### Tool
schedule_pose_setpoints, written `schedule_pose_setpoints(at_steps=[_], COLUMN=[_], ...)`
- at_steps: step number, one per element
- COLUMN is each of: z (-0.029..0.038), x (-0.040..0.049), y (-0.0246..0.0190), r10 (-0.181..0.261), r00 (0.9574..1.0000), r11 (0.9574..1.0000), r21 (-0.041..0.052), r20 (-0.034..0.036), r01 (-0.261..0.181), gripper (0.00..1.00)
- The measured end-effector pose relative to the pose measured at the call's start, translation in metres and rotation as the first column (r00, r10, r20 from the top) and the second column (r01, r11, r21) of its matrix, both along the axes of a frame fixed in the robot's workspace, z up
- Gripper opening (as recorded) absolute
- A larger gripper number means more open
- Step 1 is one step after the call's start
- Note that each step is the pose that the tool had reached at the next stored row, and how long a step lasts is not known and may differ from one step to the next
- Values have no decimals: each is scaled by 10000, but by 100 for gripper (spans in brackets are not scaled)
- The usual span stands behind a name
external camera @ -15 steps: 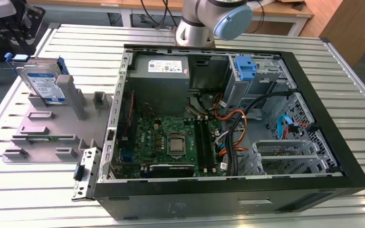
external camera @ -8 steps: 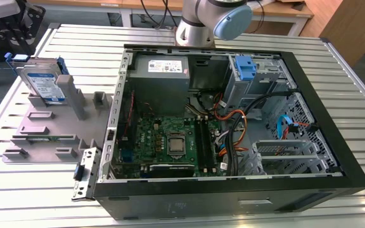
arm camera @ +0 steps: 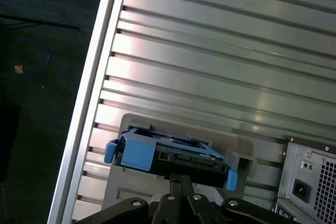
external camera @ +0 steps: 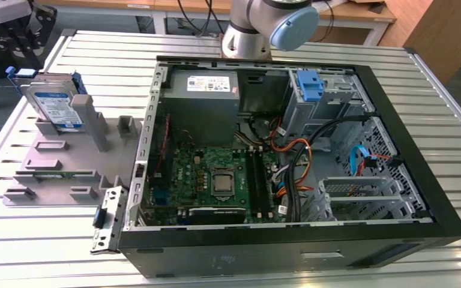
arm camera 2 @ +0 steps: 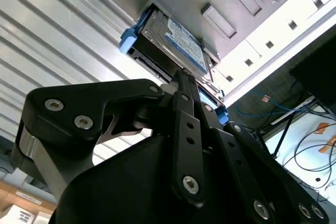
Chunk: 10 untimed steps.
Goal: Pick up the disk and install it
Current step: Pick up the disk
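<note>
Nothing done yet: the silver-grey rectangular disk with blue plastic rails (external camera: 54, 111) stands in the grey plastic holder (external camera: 50, 180) (exterior view's left), unlifted. The black gripper (arm camera: 181, 179) is just beside it, jaws seemingly together.

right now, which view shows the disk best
The exterior view: the disk stands upright in the grey holder, label face and blue rails in sight. The second wrist view shows its label face partly behind the gripper; the first wrist view shows its connector edge between blue rails.
</note>
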State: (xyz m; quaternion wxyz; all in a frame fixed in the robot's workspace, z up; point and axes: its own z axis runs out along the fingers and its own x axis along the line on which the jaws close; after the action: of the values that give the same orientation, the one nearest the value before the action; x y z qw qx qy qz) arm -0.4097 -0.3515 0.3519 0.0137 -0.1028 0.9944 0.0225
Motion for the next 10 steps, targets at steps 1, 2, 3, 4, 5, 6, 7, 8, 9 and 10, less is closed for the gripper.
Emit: schedule_pose_setpoints(at_steps=[1, 2, 3, 4, 5, 6, 7, 8, 9, 10], z=[0, 0, 0, 0, 0, 0, 0, 0, 0, 0], x=[0, 0, 0, 0, 0, 0, 0, 0, 0, 0], y=[0, 0, 0, 0, 0, 0, 0, 0, 0, 0], r10=[128, 257, 381, 458, 494, 499, 500, 500, 501, 501], r00=[9999, 9997, 9993, 9989, 9988, 9988, 9988, 9987, 9987, 9987], r11=[9999, 9997, 9993, 9989, 9988, 9988, 9988, 9987, 9987, 9987], r21=[1, 1, 1, 1, 1, 1, 1, 1, 1, 1], r20=[0, 0, 0, 0, 1, 0, 1, 0, 0, 0], r01=[-128, -257, -381, -458, -494, -499, -500, -500, -501, -501], gripper=[11, 11, 11, 11, 11, 11, 11, 11, 11, 11])
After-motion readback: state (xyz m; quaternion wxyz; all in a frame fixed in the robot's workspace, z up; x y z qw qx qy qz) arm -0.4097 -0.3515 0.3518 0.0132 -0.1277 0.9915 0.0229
